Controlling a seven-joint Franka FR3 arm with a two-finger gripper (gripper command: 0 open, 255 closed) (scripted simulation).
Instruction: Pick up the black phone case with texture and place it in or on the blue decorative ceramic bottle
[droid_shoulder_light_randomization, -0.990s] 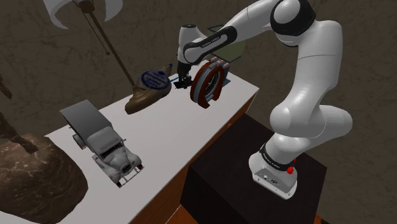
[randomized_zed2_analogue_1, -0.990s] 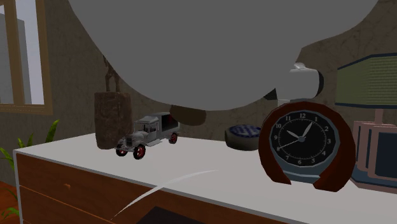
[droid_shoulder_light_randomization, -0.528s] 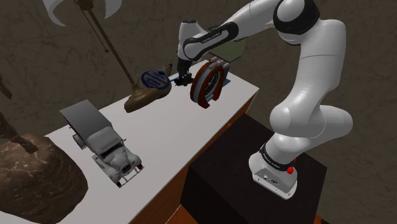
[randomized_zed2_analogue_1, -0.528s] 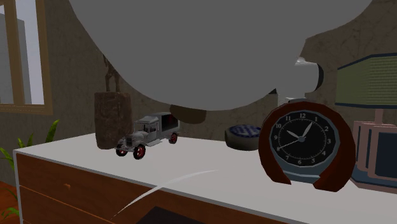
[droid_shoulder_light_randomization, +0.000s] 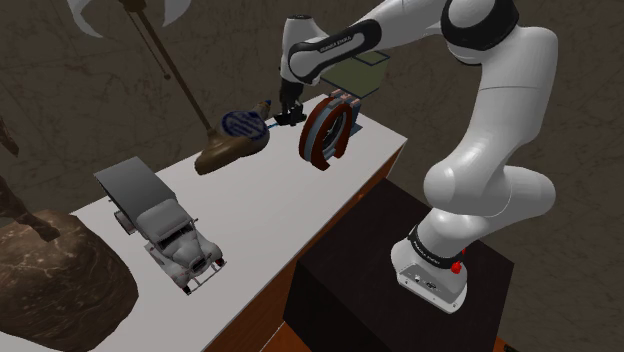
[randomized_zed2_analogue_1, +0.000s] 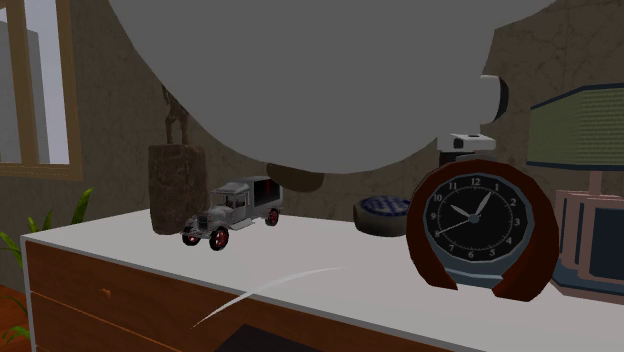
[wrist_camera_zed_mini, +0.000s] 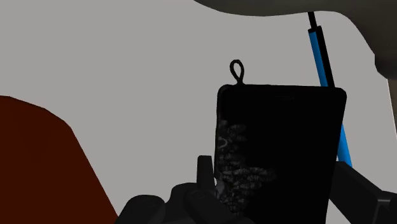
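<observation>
While gripper (droid_shoulder_light_randomization: 287, 117) holds case (wrist_camera_zed_mini: 280, 140), white tabletop (randomized_zed2_analogue_1: 330, 255), brown wall (randomized_zed2_analogue_1: 115, 110) w/ window (randomized_zed2_analogue_1: 35, 90)

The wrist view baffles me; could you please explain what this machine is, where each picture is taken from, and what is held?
It is a white robot arm on a box stand. The shoulder view looks down from beside the stand; the second exterior view looks low across the table; the wrist view looks along the gripper. On the table stand a toy truck, a clock and a blue bottle. The gripper is shut on a black phone case, hanging close to the bottle.
</observation>
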